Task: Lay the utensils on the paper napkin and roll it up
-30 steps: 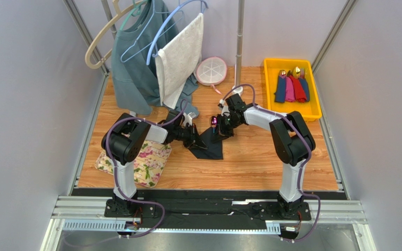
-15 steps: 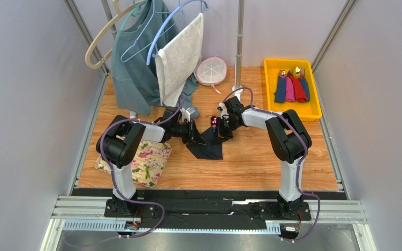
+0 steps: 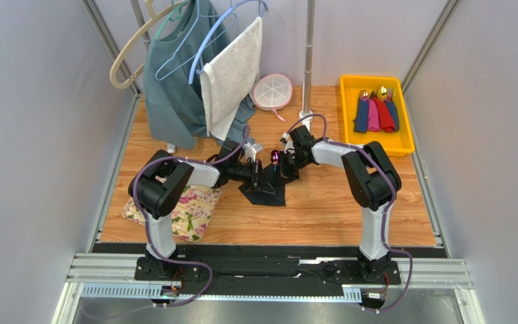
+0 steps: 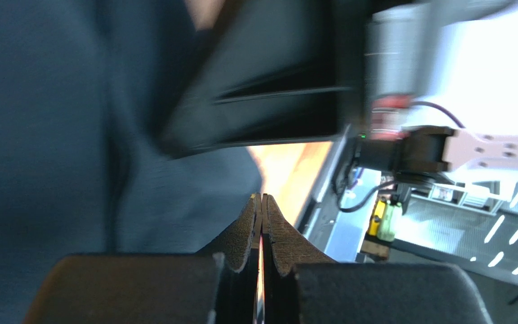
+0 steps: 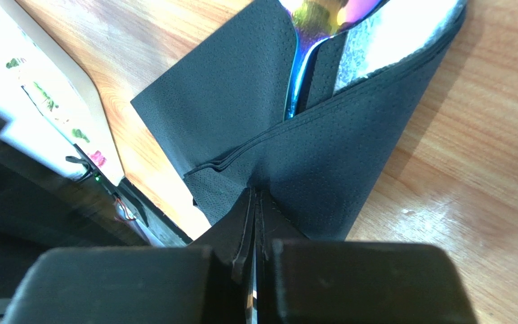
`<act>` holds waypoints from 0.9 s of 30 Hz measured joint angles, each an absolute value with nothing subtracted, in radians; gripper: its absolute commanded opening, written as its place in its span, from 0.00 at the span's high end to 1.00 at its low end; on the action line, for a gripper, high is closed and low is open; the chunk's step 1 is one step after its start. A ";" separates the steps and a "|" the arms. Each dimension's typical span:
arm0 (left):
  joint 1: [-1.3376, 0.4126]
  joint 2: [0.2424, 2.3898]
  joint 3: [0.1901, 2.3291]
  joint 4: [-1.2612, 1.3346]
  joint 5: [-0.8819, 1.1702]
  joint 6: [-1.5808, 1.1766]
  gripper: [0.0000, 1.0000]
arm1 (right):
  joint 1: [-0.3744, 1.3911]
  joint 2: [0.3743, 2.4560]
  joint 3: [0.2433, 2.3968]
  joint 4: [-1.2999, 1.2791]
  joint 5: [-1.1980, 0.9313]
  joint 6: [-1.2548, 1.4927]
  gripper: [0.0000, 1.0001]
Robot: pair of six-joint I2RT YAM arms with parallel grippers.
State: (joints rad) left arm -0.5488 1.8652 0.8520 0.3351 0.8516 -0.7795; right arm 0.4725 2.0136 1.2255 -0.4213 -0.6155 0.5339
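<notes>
The black paper napkin lies partly folded on the wooden table between my two grippers. A spoon with a purple-pink bowl sticks out of its far end. In the right wrist view the iridescent spoon and a light, silvery piece lie tucked inside the napkin. My right gripper is shut on the napkin's folded edge; it also shows in the top view. My left gripper lies over the napkin's left side. Its jaws are shut, with the napkin's edge running into the tips.
A floral mat lies at the near left, partly under the left arm. A yellow tray with coloured rolled napkins stands at the back right. Hanging clothes, a round white basket and a metal pole stand at the back.
My left gripper has risen a little and moved slightly right, while the napkin looks about the same. The right gripper shifted slightly left and then held still.
</notes>
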 measured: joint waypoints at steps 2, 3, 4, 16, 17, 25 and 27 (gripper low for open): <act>-0.550 1.904 0.854 0.322 0.846 -0.776 1.00 | 0.472 2.014 1.225 -0.421 -0.618 0.535 1.00; -0.550 1.924 0.858 0.307 0.840 -0.772 1.00 | 0.470 2.015 1.225 -0.421 -0.620 0.535 1.00; -0.550 1.935 0.860 0.299 0.837 -0.765 1.00 | 0.470 2.016 1.225 -0.421 -0.622 0.535 1.00; -0.540 2.012 0.937 0.191 0.873 -0.726 1.00 | 0.451 2.015 1.241 -0.426 -0.638 0.536 0.61; -0.539 2.013 0.938 0.191 0.873 -0.725 1.00 | 0.450 2.006 1.246 -0.429 -0.642 0.535 0.61; -0.537 2.013 0.938 0.191 0.874 -0.708 1.00 | 0.444 1.904 1.315 -0.437 -0.627 0.510 0.86; -0.537 2.013 0.938 0.191 0.874 -0.707 1.00 | 0.444 1.902 1.324 -0.441 -0.627 0.507 0.87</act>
State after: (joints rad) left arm -0.5365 2.0129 0.9382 0.1909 0.8738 -0.7074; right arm 0.4438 1.9022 1.3235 -0.4412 -0.6266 0.5068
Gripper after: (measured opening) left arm 0.007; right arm 0.151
